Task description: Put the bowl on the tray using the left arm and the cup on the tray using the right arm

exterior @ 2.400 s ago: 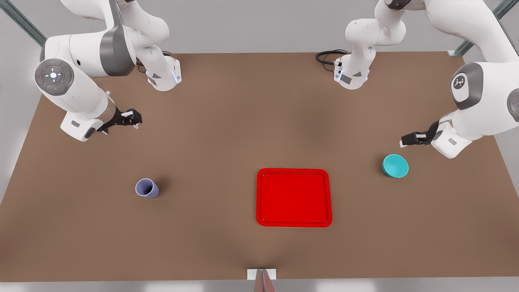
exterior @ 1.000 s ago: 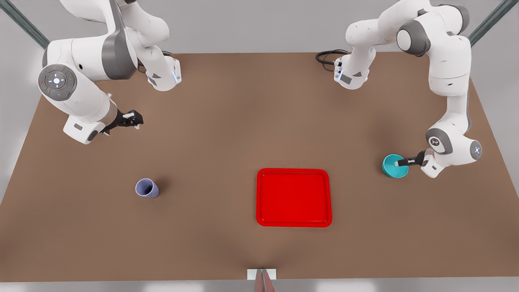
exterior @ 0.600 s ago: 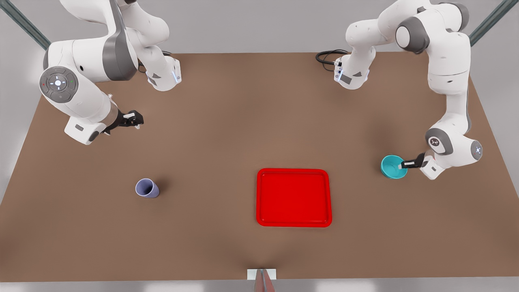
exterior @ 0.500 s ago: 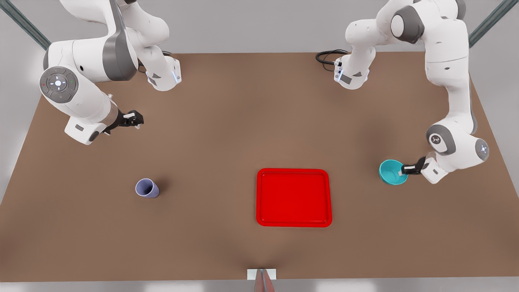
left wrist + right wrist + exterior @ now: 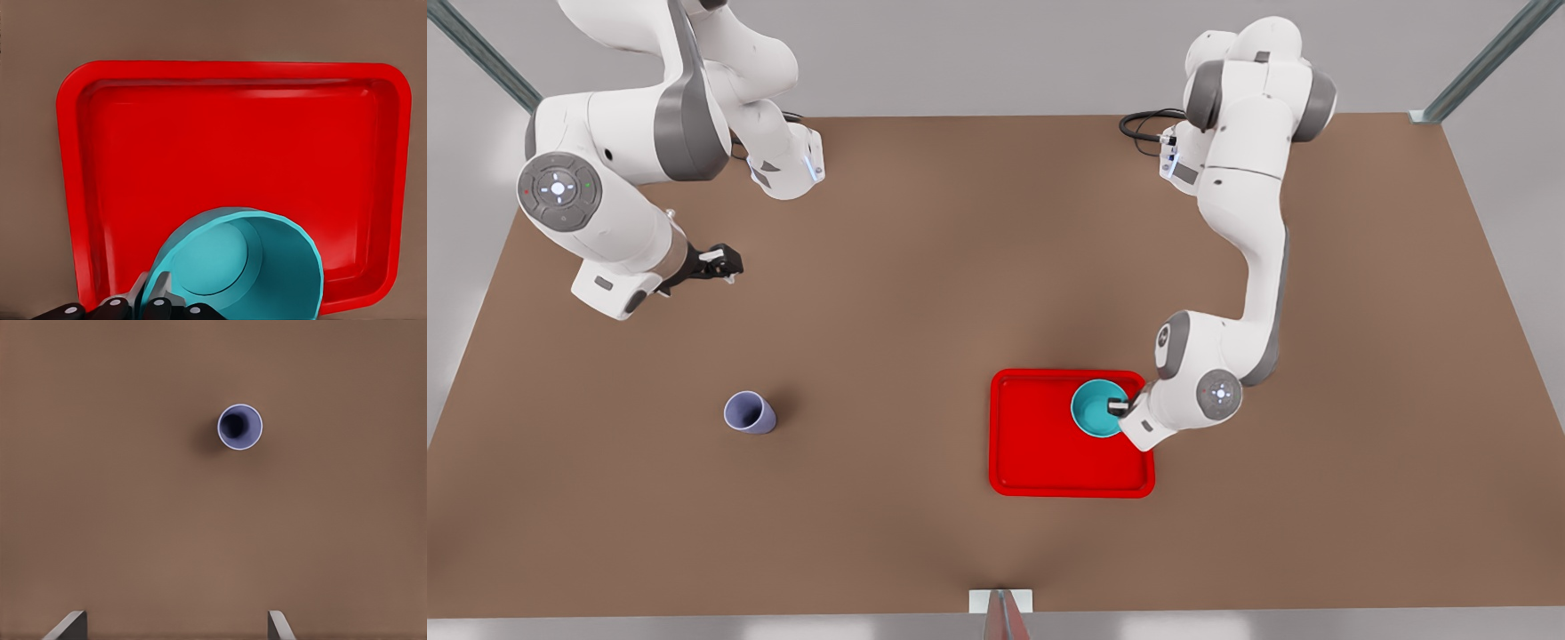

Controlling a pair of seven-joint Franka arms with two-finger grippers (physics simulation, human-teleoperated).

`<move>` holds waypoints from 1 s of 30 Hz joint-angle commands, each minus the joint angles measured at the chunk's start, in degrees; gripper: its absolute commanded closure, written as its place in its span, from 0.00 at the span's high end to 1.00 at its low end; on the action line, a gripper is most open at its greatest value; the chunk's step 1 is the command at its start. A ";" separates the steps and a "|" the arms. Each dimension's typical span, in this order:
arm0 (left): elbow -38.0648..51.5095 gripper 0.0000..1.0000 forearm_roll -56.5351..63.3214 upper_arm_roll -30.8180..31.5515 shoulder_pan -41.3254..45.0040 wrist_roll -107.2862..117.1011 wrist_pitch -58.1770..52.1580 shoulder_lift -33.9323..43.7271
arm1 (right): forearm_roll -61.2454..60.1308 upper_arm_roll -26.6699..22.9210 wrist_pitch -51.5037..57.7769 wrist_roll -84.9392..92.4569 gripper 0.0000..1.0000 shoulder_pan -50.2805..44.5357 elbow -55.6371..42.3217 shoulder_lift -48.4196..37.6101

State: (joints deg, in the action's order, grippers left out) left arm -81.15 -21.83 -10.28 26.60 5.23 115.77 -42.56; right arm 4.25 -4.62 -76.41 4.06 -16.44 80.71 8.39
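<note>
The teal bowl (image 5: pixel 1094 407) is over the red tray (image 5: pixel 1040 449), near the tray's back corner on the front view's right. My left gripper (image 5: pixel 1119 407) is shut on the bowl's rim. In the left wrist view the bowl (image 5: pixel 247 267) hangs tilted in front of the tray (image 5: pixel 200 147), its rim pinched by my left gripper (image 5: pixel 155 297); I cannot tell whether it touches the tray. The lavender cup (image 5: pixel 749 413) stands upright on the table at the front view's left. My right gripper (image 5: pixel 725 264) waits open, well behind the cup (image 5: pixel 240 427).
A brown table (image 5: pixel 925 267) carries everything. A black cable loop (image 5: pixel 1143 124) lies by the arm base at the back on the front view's right. A small metal bracket (image 5: pixel 1000 604) sits at the table's front edge.
My left gripper closed on the bowl at the front view's right, lifted it and carried it leftward over the tray. The right arm and the cup have hardly moved.
</note>
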 commanded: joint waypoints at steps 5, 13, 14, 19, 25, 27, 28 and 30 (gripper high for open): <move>0.03 0.54 -0.15 0.44 -0.24 28.08 4.38 -2.88 | -0.03 -0.04 0.03 0.07 1.00 0.00 -0.03 -0.04; 15.39 1.00 8.99 -10.45 -1.82 22.28 -32.68 12.15 | 0.06 -0.04 0.03 -0.80 1.00 0.00 0.41 0.83; 20.14 1.00 9.52 -12.64 -1.91 19.05 -37.97 12.94 | -0.03 -0.04 -0.32 -0.98 1.00 -0.17 1.64 1.97; 1.53 1.00 21.13 5.01 -15.44 0.05 -34.29 32.37 | -0.47 -0.13 -24.28 -8.71 1.00 -3.42 8.49 15.25; 1.88 1.00 18.58 4.48 -16.76 -0.39 -37.63 32.10 | -0.56 -3.64 -47.60 -7.66 1.00 -3.69 16.59 16.57; 1.88 1.00 18.58 4.48 -16.76 -0.30 -37.55 32.01 | -2.84 -5.75 -52.00 -4.50 1.00 -3.69 18.96 16.57; 1.88 1.00 18.58 4.48 -16.94 -0.22 -37.63 32.01 | -3.63 -6.19 -52.70 -2.92 1.00 -3.69 19.49 16.57; 1.88 1.00 18.58 4.48 -16.94 -0.22 -37.90 31.93 | -4.42 -7.07 -56.21 -2.39 1.00 -3.60 23.78 16.48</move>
State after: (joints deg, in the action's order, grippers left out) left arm -79.30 -3.39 -5.79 9.64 9.86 80.26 -10.73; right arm 1.38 -11.38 -121.14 0.43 -19.98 103.71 24.88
